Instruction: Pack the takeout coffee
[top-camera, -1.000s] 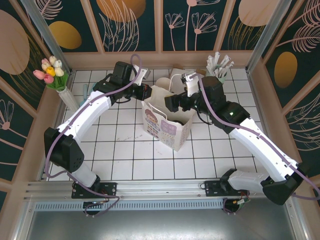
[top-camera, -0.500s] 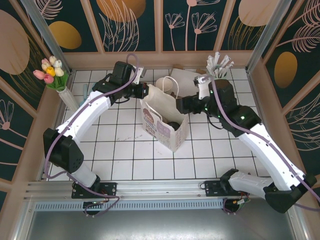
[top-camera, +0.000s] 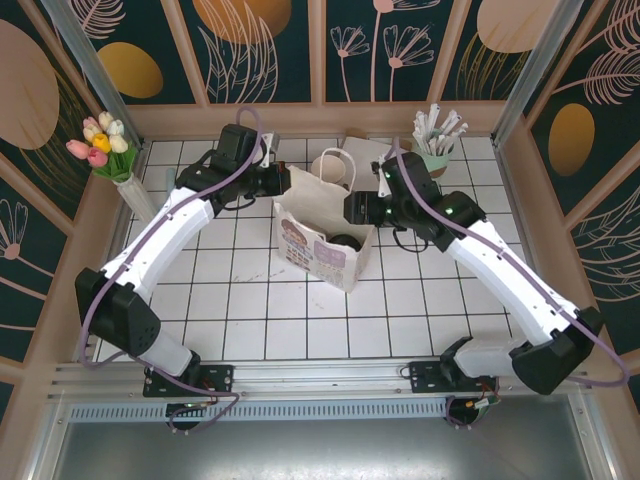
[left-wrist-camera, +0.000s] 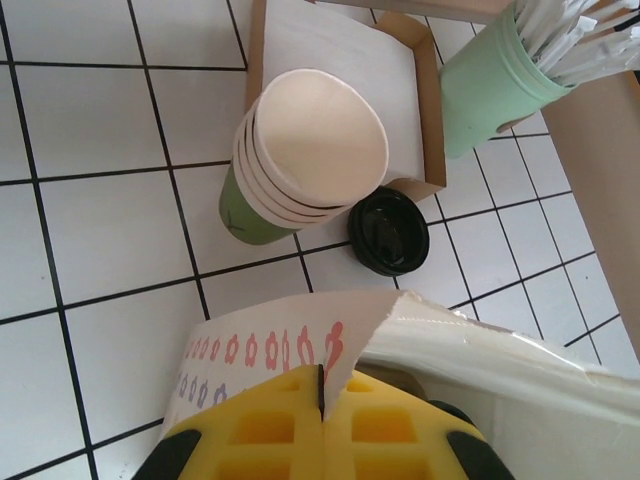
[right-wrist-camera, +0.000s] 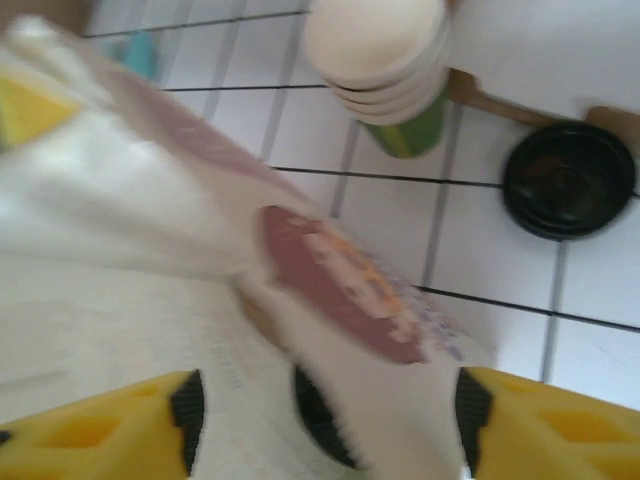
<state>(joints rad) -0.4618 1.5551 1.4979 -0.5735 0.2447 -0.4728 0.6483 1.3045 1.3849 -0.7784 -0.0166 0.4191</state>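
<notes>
Though blur hides much, left jaws pinch the bag (left-wrist-camera: 262, 352); right jaws apparently apart.

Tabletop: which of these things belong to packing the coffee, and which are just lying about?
Job in hand: takeout coffee inside white paper bag; left gripper pinching its rim; right gripper.
Lying about: stacked cream cups; loose black lid; mint cup of straws; tulips.

Matt white paper bag (top-camera: 310, 250) on glossy smooth tiles (top-camera: 250, 310); cream paper cups (left-wrist-camera: 320, 140), shiny black plastic lid (left-wrist-camera: 389, 231), brown cardboard tray (left-wrist-camera: 432, 110).
</notes>
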